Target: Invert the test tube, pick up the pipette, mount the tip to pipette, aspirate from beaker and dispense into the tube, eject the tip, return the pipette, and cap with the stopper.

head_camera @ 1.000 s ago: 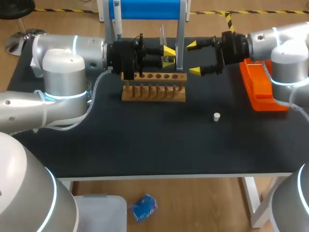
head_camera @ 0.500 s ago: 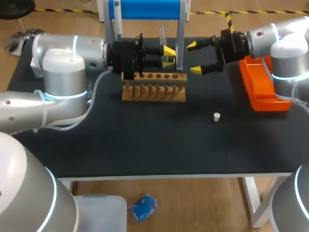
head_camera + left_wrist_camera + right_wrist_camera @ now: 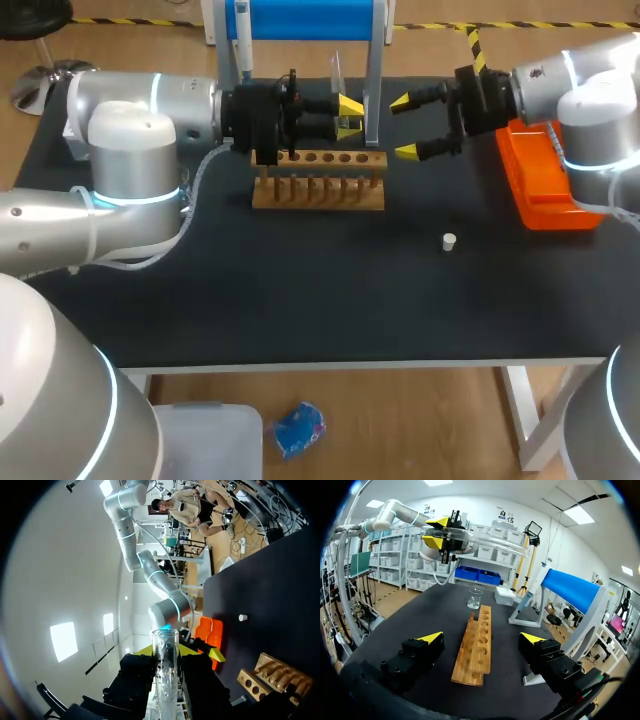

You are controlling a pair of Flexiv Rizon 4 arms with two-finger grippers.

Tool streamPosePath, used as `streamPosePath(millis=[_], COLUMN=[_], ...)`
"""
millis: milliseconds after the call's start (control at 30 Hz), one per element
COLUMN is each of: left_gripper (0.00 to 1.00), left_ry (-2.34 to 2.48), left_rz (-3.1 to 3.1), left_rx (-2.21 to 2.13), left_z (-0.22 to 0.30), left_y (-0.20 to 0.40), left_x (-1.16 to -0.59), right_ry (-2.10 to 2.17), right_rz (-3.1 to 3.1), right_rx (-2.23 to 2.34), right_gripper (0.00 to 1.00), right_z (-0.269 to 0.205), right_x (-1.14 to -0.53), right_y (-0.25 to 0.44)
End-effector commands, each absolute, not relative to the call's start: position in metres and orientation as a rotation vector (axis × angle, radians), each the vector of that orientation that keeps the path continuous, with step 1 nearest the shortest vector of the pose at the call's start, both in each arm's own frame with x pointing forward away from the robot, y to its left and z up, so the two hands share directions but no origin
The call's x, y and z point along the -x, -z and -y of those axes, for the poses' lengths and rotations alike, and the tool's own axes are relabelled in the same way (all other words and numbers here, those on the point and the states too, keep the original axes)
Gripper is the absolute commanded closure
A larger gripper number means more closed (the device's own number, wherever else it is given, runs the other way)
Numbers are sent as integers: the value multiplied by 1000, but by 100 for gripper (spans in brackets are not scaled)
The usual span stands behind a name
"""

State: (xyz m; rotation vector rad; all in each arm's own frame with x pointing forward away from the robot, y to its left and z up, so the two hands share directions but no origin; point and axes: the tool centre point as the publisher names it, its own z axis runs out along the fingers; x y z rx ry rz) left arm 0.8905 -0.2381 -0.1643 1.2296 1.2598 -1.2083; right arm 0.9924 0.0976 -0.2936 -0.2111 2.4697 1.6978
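Now | test tube (image 3: 165, 670): clamped between the fingers of the left gripper (image 3: 349, 117), above the back of the wooden rack (image 3: 318, 180) | right gripper (image 3: 403, 126): spread wide, holding nothing, just past the rack's right end | white stopper (image 3: 449, 241): lying on the table (image 3: 300, 300), well apart from both | orange box (image 3: 540, 185): under the right arm
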Motion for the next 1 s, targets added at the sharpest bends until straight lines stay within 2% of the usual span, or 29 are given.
streamPosePath(millis=[33, 433, 733, 1000], left_gripper=[100, 100, 100, 100], left_ry=[1208, 1370, 1692, 1702], left_rz=[-1257, -1681, -1738, -1731], left_rx=[-1230, -997, -829, -805], left_z=[238, 227, 235, 237], left_y=[164, 154, 135, 125], left_x=[-891, -910, -921, -923], right_ry=[-1694, -1694, -1694, -1694], right_rz=[-2472, -2472, -2472, -2472], right_rx=[211, 211, 211, 211], right_gripper=[0, 0, 0, 0], right_z=[-97, -97, -97, -97], right_x=[-992, -992, -992, -992], right_y=[293, 293, 293, 293])
